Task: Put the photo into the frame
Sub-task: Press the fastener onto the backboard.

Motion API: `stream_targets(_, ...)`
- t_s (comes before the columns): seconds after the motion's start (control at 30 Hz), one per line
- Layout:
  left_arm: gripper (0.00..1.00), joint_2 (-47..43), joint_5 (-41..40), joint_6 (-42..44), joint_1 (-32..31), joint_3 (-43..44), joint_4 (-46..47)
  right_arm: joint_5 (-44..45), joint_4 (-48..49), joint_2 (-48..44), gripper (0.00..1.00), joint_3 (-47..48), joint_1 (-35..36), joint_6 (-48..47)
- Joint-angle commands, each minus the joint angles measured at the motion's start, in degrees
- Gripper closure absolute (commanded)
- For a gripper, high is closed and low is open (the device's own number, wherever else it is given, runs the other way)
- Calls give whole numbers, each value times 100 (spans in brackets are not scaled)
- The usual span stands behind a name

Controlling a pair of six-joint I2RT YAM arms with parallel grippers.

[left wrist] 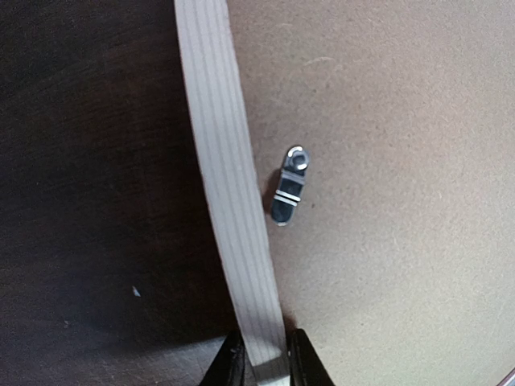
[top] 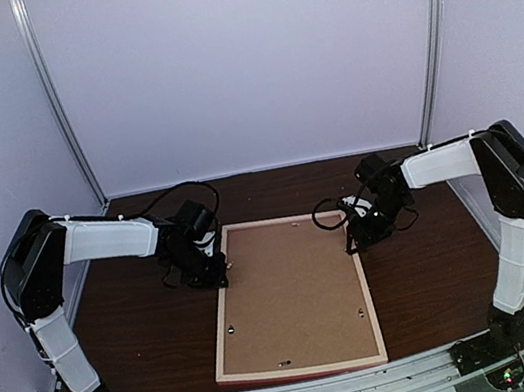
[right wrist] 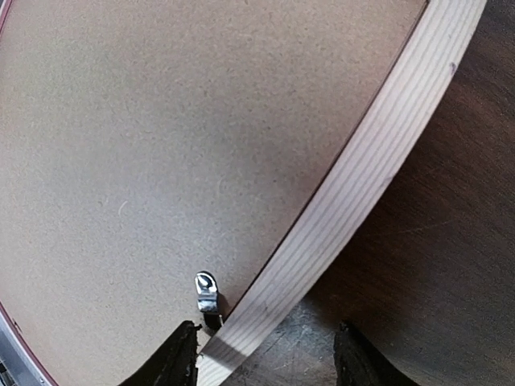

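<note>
**Top view with both wrist views.** The frame (top: 303, 368) lies face down on the counter (top: 429, 278), pale wood back edges up. A brown backing board (top: 294, 292) is seated in it. The frame's long axis runs from the arm bases toward the far wall, midway between the two arms. The photo is not visible in any view, and whether it lies under the board cannot be told.

**Left gripper** (left wrist: 265, 366): pressed onto the left long rail (left wrist: 229, 201) near the far corner. Its fingers (left wrist: 233, 366) touch the wood on either side, so it pinches the frame.

**Right gripper** (right wrist: 267, 358): spread and straddling the right long rail (right wrist: 346, 201) toward the same far end. One finger is over the board and the other over the counter, with a clear gap on the outer side. It holds nothing.

**Clips:** a metal turn clip (left wrist: 288, 185) sits on the board just inside the left rail, ahead of the left gripper and lying roughly along the rail. A second clip (right wrist: 207, 291) sits at the inner edge of the right rail, just beside the right gripper's inner finger.

**Judgement:** the board probably has to come out before a print can go in, so the deciding relation is clip to gripper. The right arm is the nearer to a clip, which lies just inward of its inner finger. The left arm appears placed to steady the frame.
</note>
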Motion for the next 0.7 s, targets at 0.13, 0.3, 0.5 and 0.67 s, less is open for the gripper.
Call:
stream_targets(0.13, 81, 139, 268, 220, -46, 0, 67, 580, -17, 127, 46, 131, 298, 178)
stream_targets(0.3, 81, 158, 263, 227, -46, 1, 65, 665, -26, 162, 53, 165, 317, 147)
stream_targets(0.5, 81, 193, 292, 229, -46, 1, 84, 703, 33, 264, 57, 232, 304, 259)
stream_targets(0.67, 81, 199, 290, 238, -46, -8, 83, 735, 62, 402, 59, 355, 282, 393)
